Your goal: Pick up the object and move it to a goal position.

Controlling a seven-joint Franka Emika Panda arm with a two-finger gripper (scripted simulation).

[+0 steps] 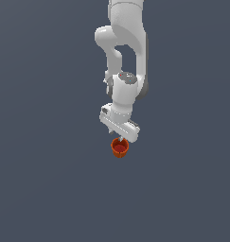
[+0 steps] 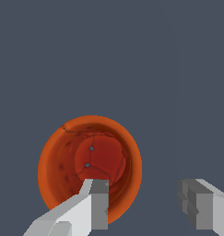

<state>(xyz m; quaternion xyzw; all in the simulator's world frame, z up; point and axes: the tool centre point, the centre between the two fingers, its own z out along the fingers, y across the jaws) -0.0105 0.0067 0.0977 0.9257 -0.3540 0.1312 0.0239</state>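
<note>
In the exterior view the white arm (image 1: 123, 52) reaches down the middle of the picture, its wrist turned so the gripper (image 1: 121, 139) points straight down. The orange-red cup (image 1: 119, 148) sits just below the gripper's white body, at about six o'clock from it, upright with its open mouth facing up. That vertical approach suits a grasp on the rim or wall of so small a cup.

In the wrist view, going from left to right, the cup (image 2: 67, 156) comes first: the camera looks down into it, showing the thicker rim, the darker inner wall and the round floor. One finger (image 2: 97, 207) overlaps the cup's mouth near its five o'clock edge and seems to reach inside the rim. The other finger (image 2: 201, 207) stands well apart, at about three o'clock from the cup, over bare surface. The fingers are spread wide and hold nothing. With one finger inside and one outside, closing would probably pinch the cup wall between them, though whether the fingers are low enough yet cannot be judged from here.

The counter (image 1: 45, 189) is a flat, uniform slate grey filling both pictures, with no edge, wall or goal marker visible.
</note>
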